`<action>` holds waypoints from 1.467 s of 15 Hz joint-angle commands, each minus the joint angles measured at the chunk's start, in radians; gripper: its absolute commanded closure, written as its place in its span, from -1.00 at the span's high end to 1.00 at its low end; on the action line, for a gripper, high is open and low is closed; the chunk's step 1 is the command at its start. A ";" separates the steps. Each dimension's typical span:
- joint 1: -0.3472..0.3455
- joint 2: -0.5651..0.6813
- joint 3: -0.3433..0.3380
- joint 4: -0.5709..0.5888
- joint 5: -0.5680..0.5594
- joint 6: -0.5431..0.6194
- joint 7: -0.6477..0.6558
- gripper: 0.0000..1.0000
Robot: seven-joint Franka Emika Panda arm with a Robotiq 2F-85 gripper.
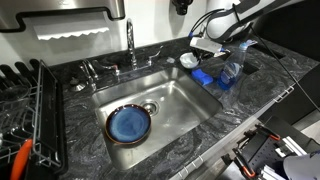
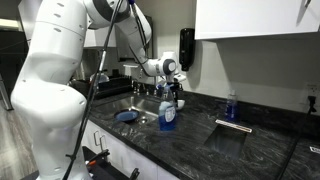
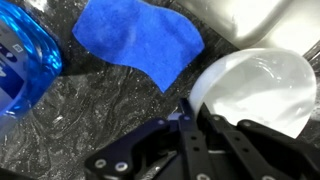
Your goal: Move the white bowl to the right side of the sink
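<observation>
Bowl [image 3: 255,90] rests on counter [image 1: 262,92] just right of sink [image 1: 185,100], beside cloth [image 3: 135,40], with gripper [image 3: 197,116] straddling its rim and probably pinched on it (tips partly hidden), a rim grip that suits shallow dishes.

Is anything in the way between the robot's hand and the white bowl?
Nothing visible. In the wrist view the gripper is right at the rim of the bowl. The blue cloth and the blue bottle lie off to the side, not between them.
</observation>
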 commanded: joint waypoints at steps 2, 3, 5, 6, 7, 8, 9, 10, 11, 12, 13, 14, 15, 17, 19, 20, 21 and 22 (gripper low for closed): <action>0.010 0.049 -0.013 0.038 -0.006 0.032 0.027 -0.96; 0.010 0.057 -0.012 0.043 -0.005 0.034 0.024 -0.96; 0.009 0.068 -0.011 0.052 0.000 0.034 0.019 -0.31; 0.012 0.072 -0.013 0.056 -0.004 0.034 0.020 -0.25; 0.012 0.072 -0.013 0.060 -0.003 0.034 0.016 -0.24; 0.013 0.071 -0.012 0.063 -0.004 0.033 0.014 -0.11; 0.016 0.067 -0.013 0.064 -0.007 0.031 0.016 0.01; 0.017 0.065 -0.012 0.068 -0.008 0.029 0.013 0.16; 0.018 0.058 -0.008 0.069 -0.006 0.024 0.005 0.28; 0.018 0.049 -0.001 0.071 0.000 0.015 -0.009 0.43; 0.015 0.038 0.012 0.074 0.012 0.001 -0.038 0.56; 0.010 0.027 0.028 0.075 0.028 -0.010 -0.076 0.71; 0.006 0.015 0.044 0.076 0.044 -0.028 -0.113 0.84; -0.003 -0.013 0.082 0.071 0.092 -0.052 -0.210 1.00; -0.011 -0.043 0.119 0.066 0.163 -0.081 -0.321 1.00; -0.009 -0.058 0.128 0.066 0.186 -0.107 -0.366 1.00; -0.003 -0.073 0.130 0.069 0.197 -0.154 -0.400 1.00; 0.004 -0.084 0.130 0.071 0.199 -0.190 -0.419 1.00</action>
